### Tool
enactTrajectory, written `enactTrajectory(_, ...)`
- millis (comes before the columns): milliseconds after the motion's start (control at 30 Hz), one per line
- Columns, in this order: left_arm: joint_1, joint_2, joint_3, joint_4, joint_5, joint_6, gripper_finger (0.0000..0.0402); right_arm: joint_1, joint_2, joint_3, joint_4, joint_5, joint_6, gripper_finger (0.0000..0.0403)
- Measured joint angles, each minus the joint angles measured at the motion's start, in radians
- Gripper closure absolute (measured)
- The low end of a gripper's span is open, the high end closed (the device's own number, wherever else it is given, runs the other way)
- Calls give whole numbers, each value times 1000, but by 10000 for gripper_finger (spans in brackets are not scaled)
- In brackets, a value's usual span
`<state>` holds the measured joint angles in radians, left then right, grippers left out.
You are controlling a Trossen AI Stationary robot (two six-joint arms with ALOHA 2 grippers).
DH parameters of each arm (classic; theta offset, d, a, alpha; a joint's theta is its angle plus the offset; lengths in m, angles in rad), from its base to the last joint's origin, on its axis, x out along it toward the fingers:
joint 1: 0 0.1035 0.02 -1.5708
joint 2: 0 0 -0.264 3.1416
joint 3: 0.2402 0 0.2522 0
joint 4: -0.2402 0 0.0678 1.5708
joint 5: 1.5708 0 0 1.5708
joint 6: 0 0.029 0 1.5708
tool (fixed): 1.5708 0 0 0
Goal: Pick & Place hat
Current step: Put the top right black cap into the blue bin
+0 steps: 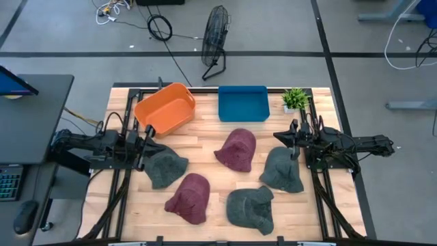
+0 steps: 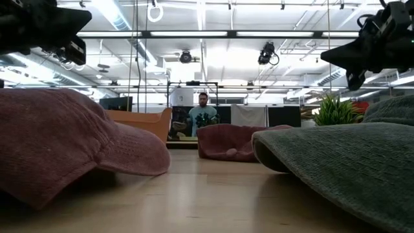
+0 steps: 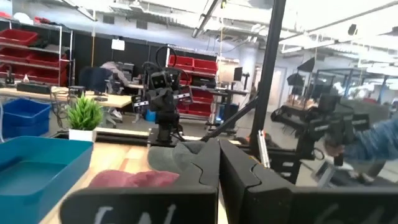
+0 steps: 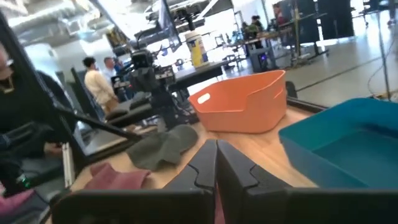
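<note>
Several soft hats lie flat on the wooden table: grey ones (image 1: 166, 168), (image 1: 282, 170), (image 1: 251, 209) and maroon ones (image 1: 237, 149), (image 1: 189, 198). My left gripper (image 1: 147, 141) hovers shut at the table's left side, just off the far-left edge of the nearest grey hat. My right gripper (image 1: 295, 144) hovers shut at the table's right side, over the far edge of the right grey hat. The wrist views show each pair of fingers (image 3: 217, 169), (image 4: 216, 163) closed together with nothing between them. In the low view both grippers (image 2: 48, 29), (image 2: 369, 45) hang well above the tabletop.
An orange bin (image 1: 165, 107) and a blue bin (image 1: 242, 103) stand along the far edge, with a small potted plant (image 1: 295, 99) at the far right corner. Bare wood shows between the hats. People stand in the room beyond (image 2: 203, 115), (image 4: 99, 78).
</note>
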<state>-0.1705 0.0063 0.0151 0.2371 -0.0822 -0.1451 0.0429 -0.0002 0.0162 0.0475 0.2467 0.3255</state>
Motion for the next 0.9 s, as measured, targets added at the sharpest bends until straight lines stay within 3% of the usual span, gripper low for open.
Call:
enactTrajectory(133, 0, 0, 0, 54, -2, -27, 399, 0, 0, 0, 4, 6, 60, 389)
enactTrajectory(400, 0, 0, 0, 132, -5, -32, 399, 0, 0, 0, 10, 24, 32, 389)
enactTrajectory(567, 0, 0, 0, 100, -89, -140, 399, -1, 0, 0, 13, 74, 26, 389)
enactTrajectory(733, 0, 0, 2, 116, -126, -238, 399, -1, 0, 0, 116, 54, 67, 389)
enactTrajectory(900, 0, 35, 98, 91, -136, -204, 399, -1, 0, 57, 186, 22, 47, 389)
